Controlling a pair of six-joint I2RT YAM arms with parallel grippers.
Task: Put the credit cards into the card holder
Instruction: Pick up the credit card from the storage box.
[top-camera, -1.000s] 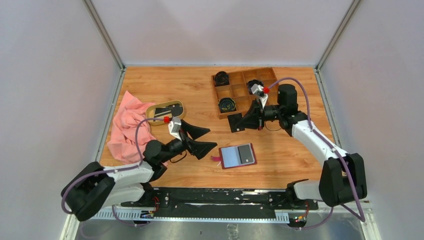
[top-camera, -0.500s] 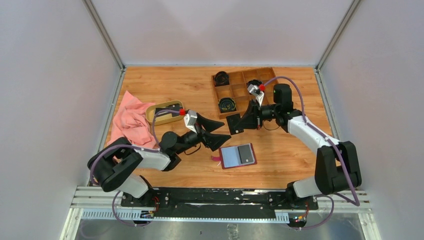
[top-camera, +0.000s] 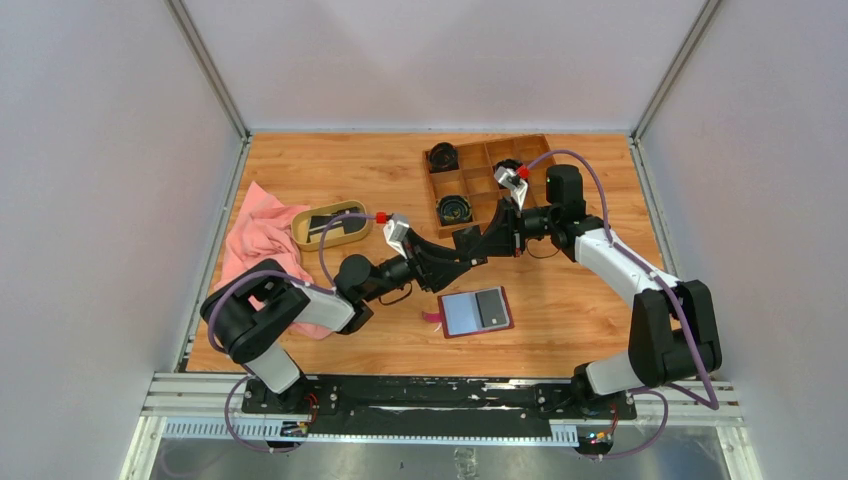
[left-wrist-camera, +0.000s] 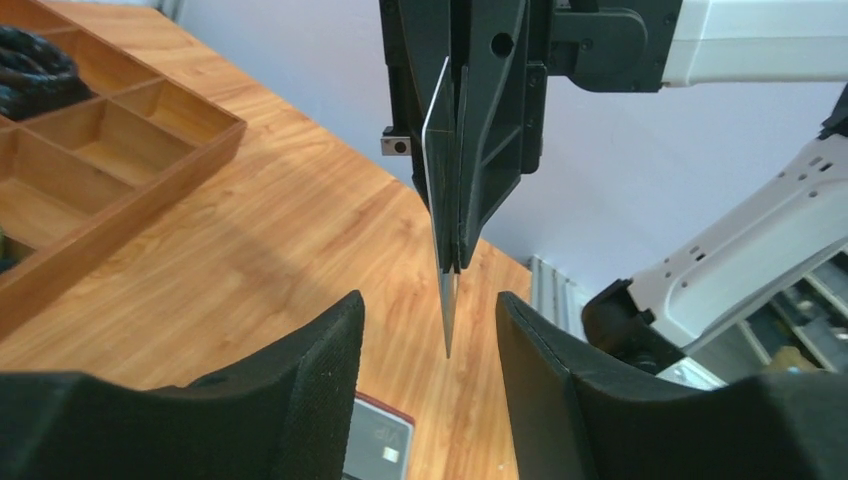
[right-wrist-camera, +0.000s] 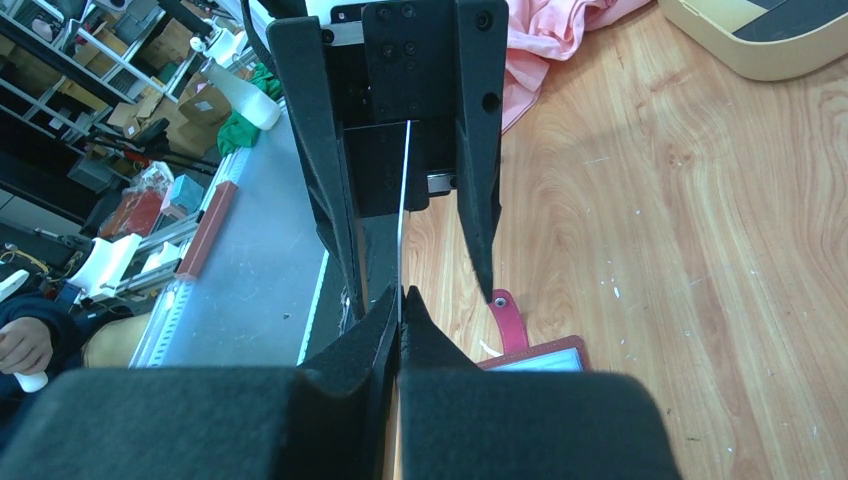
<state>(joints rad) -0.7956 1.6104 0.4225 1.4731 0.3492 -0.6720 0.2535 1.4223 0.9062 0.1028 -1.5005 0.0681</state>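
1. The right gripper (left-wrist-camera: 452, 258) is clamped tight on a credit card (left-wrist-camera: 446, 305). It holds the card on edge in the air, over the table just beyond the far side of the card holder (top-camera: 477, 311).
2. The left gripper (left-wrist-camera: 430, 310) has its jaws partly apart, one on each side of the card's free end. I see a gap on both sides, so it holds nothing.
3. This looks to me like a hand-over from one arm to the other. To do it well, the left jaws should close squarely on the flat faces and take a good stretch of the exposed card. The right should let go only once that grip is firm. A thin card pinched near a corner could swivel or drop.
4. The card holder lies open and flat on the table, snap tab to its left. One half looks pale and the other dark, and I can't tell whether cards already sit in those pockets.
5. Well left of the card holder, the oval dish (top-camera: 300, 228) holds a dark card (top-camera: 325, 222) and rests against a pink cloth (top-camera: 255, 255).
6. Beyond the card holder, towards the back, the wooden box (top-camera: 432, 195) has black coiled things (top-camera: 454, 209) in three compartments. The other compartments look bare.
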